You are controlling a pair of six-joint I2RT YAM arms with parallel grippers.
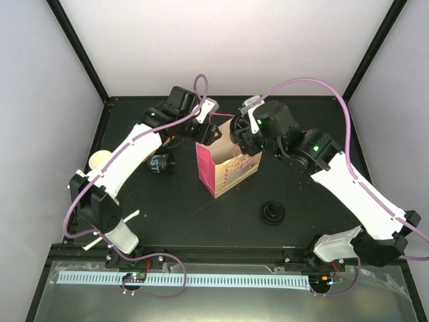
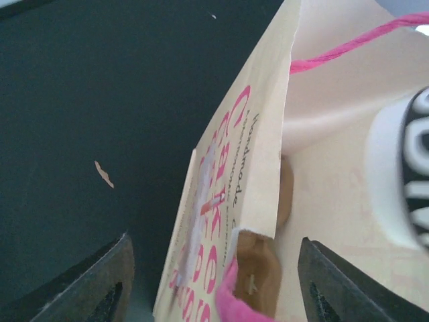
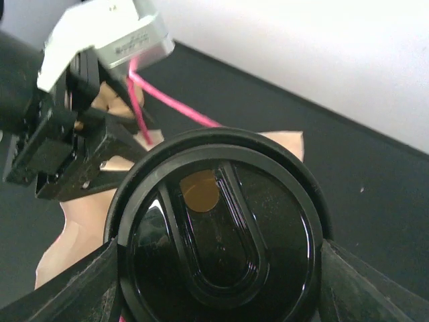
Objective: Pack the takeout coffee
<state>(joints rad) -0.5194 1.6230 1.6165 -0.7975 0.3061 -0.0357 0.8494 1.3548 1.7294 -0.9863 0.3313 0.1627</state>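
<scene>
A cream paper bag [image 1: 226, 166] with pink lettering and a pink cord handle stands open mid-table. My right gripper [image 1: 240, 139] hangs over its mouth, shut on a takeout coffee cup whose black lid [image 3: 218, 228] fills the right wrist view between the fingers [image 3: 80, 288]. My left gripper [image 1: 209, 129] is at the bag's back-left rim. In the left wrist view its jaws stand apart astride the bag's wall [image 2: 228, 201], touching nothing. The cup's white, black-banded side [image 2: 399, 174] shows inside the bag. Another dark-banded cup [image 1: 159, 163] lies on its side left of the bag.
A cream round top [image 1: 100, 159] peeks out from behind my left arm at the far left. A loose black lid [image 1: 272, 212] lies on the dark table, front right of the bag. White walls close the back and sides.
</scene>
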